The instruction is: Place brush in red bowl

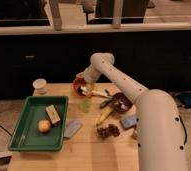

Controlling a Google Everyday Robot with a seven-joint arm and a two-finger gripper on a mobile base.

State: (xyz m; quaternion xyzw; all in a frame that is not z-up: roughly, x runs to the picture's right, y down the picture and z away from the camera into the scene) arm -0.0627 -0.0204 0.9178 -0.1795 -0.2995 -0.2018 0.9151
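Right then, the gripper [84, 84] sat low over the far side of the wooden table [89, 150], at the red bowl [79, 86], and how far its fingers stood apart could not be told. The brush [93, 93] lay with its pale handle pointing right, one end at the bowl's rim and the rest out over the tabletop. The white arm [119, 80] swept in from the right, filling that whole side. Just right of the brush stood a dark maroon bowl [121, 101], with a yellow-green banana-like piece [104, 116] in front of it and a small green cup [84, 106] near the brush. A green tray [26, 142] took up the left edge, holding an orange fruit [44, 126] and a tan block [52, 114]. A white cup [39, 85] stood at the far left corner. Bare wood showed along the near edge. Behind the table ran dark cabinets [34, 60].
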